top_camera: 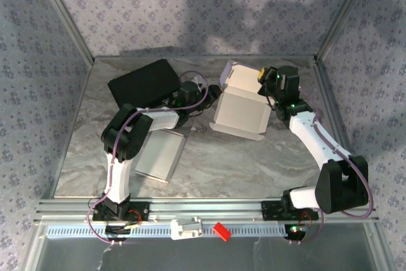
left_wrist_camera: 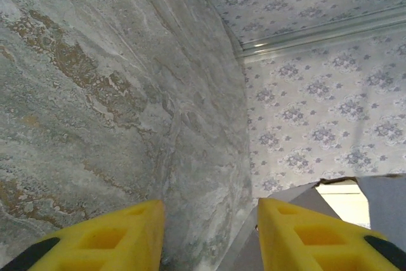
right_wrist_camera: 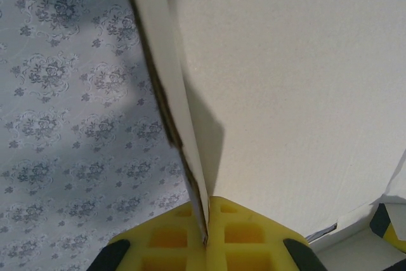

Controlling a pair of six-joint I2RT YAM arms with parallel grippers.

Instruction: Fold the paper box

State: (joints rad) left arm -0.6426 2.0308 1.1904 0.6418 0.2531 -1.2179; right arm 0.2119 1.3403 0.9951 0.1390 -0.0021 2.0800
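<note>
Right tool [right_wrist_camera: 206, 236] pinched tight on a wall edge of the paper box [top_camera: 240, 113], which sits half-formed at far centre-right of the bench [top_camera: 254, 163]. Left tool [left_wrist_camera: 209, 236] jaws parted, gripping nothing, box corner just beside one finger.

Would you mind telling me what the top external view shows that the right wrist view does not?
Top external adds the black flat rectangular board, the pale flat cardboard panel and the left arm. Right wrist adds a close look at the right gripper shut on a wall edge of the white paper box. Both share that box and the floral-patterned backdrop.
</note>
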